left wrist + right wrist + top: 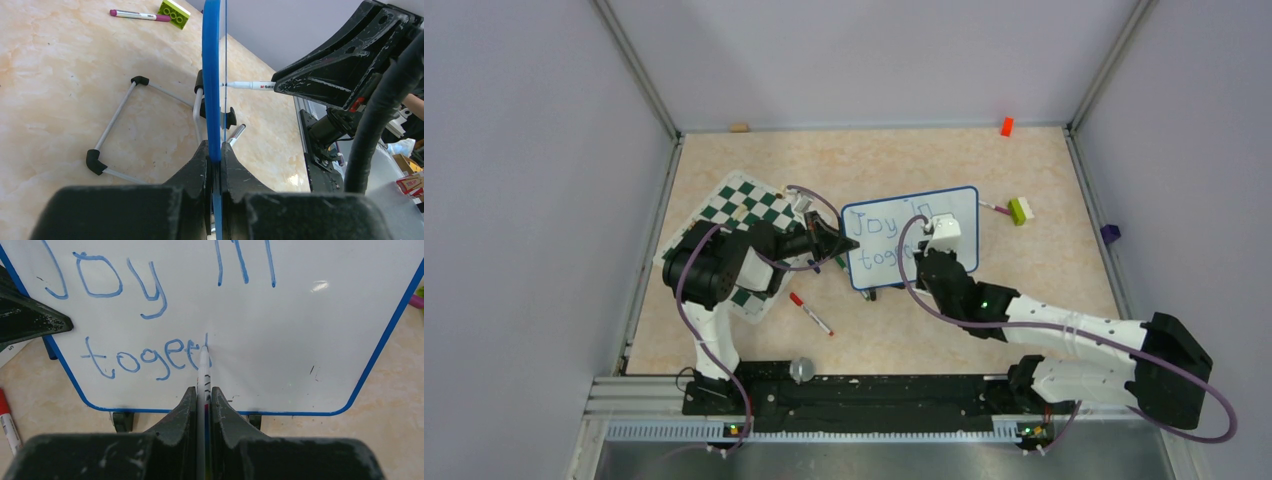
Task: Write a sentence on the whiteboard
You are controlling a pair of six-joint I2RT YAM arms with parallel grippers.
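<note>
Whiteboard (890,240): stands on small black feet on the table, leaning back, held at its left edge.
Surface: the table (1024,290) under the whiteboard is matte beige with pale marbled veining.
Room: plain lilac-grey walls (524,200) close in behind and to both sides of the whiteboard, with aluminium posts (639,70) in the far corners.
Materials and shapes: a flat glossy white rectangle with rounded corners and a thin blue frame, which is very slim edge-on in the left wrist view.
Long axis: runs left to right, with the written face turned toward the arm bases and tipped upward.
Sentence (152,315): loose blue marker strokes in two lines along the long axis. "Joy in" is above, and "toge" with a few more letters is below.
Left gripper (215,155): fingers are pressed together on the blue frame at the whiteboard's left edge.
Right gripper (204,395): fingers are pinched tight on a white-barrelled marker (203,365), which points straight at the whiteboard. Its tip touches the face at the end of the lower line.
Left of the whiteboard: a green-and-white chess mat (739,200) lies flat, just beside it.
In front of the whiteboard: a red-capped marker (811,313) lies near its left corner.
Right of the whiteboard: a green brick (1021,210) touches a magenta-ended marker (140,15).
Behind the whiteboard: a wire stand (115,117) of thin metal rods with black corner caps lies flat.
</note>
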